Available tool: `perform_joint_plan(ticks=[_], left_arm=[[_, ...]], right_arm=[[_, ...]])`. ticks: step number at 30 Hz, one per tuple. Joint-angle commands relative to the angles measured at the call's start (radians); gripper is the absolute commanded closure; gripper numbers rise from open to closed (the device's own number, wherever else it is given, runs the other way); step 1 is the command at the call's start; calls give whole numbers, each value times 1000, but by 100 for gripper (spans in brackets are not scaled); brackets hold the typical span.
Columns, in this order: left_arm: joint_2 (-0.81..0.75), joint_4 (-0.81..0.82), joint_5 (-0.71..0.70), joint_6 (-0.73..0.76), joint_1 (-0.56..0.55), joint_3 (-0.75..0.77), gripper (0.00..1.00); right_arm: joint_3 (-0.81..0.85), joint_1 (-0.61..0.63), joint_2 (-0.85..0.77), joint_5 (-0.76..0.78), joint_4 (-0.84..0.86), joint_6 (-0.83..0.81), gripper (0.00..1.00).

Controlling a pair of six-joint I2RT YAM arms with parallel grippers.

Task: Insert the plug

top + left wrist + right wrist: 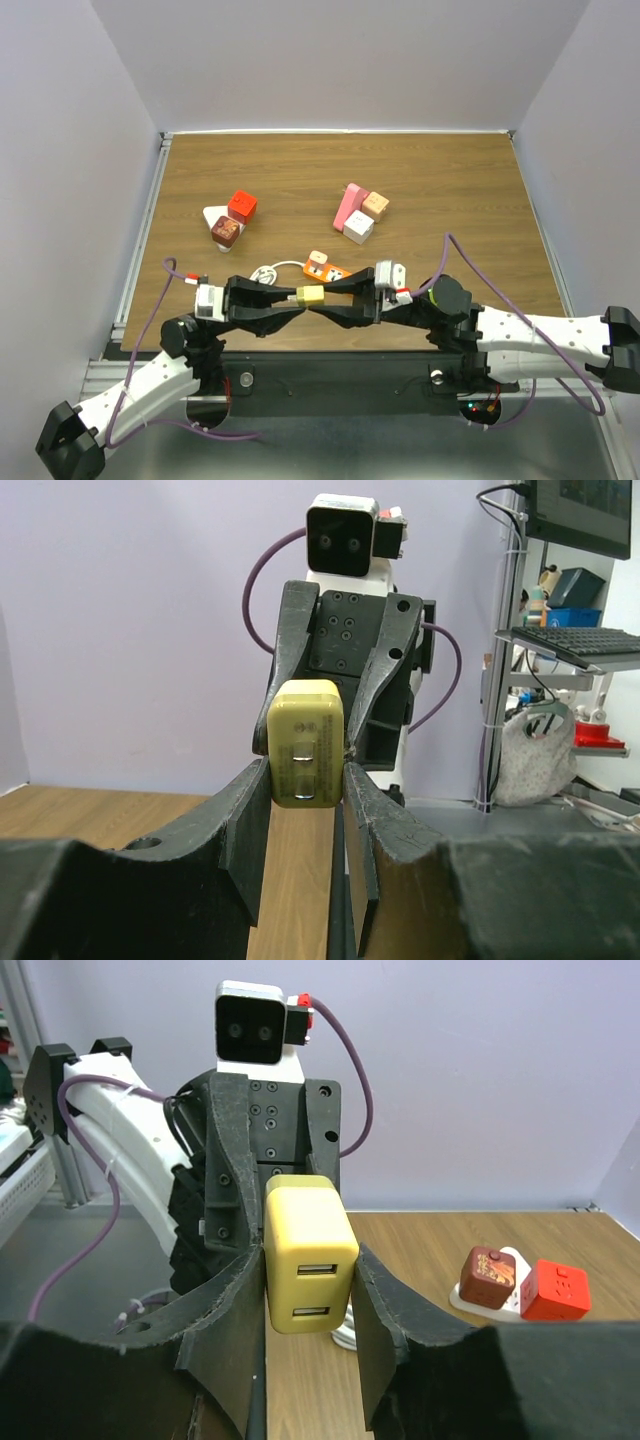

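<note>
The plug [311,295] is a yellow block held in the air above the table's near edge, between both grippers. My left gripper [298,297] comes in from the left and is shut on it. The left wrist view shows the plug's [307,742] face with two metal prongs, squeezed between my fingertips. My right gripper [322,296] meets it from the right, jaws closed against its sides. In the right wrist view the plug's [308,1255] opposite face shows two USB ports. An orange and white power strip [325,267] with a white cord [265,272] lies just behind the grippers.
A white triangular socket block [214,218] carries a dark red cube [227,231], with a red cube [242,207] beside it at centre left. Pink, white and tan blocks [355,212] sit at centre right. Purple walls enclose the table.
</note>
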Motion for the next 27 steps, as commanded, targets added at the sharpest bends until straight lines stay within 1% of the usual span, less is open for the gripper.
perform_joint_plan(ticks=[1,2,3,4,5,6,10,11,17,21,23,24,27], left_arm=[[14,-29,-77,33,4,-128,92],[16,-36,-83,33,2,-124,73],[19,-47,-94,35,4,-124,61],[17,-50,-100,38,4,-124,52],[16,-55,-111,39,4,-124,39],[16,-60,-115,39,2,-122,36],[19,-73,-123,47,2,-119,30],[20,-73,-125,47,4,-118,27],[33,-96,-154,53,4,-116,24],[16,-171,-258,73,4,-110,22],[-15,-240,-299,82,4,-104,22],[-30,-286,-348,88,4,-98,21],[-30,-325,-420,104,4,-93,20]], right_arm=[[15,4,-20,36,32,-7,100],[13,6,-25,55,34,-5,100],[7,4,-38,63,32,-11,100],[4,6,-48,74,32,-14,100],[-2,4,-57,103,31,-19,100],[-5,6,-67,114,32,-24,100],[-22,3,-114,129,31,-27,100],[-23,4,-123,131,32,-25,100],[-54,3,-135,184,29,-21,100],[-108,3,-156,322,25,-22,100],[-138,1,-164,377,26,-21,99],[-167,-3,-161,419,26,-19,100],[-203,-19,-121,483,26,-16,100]])
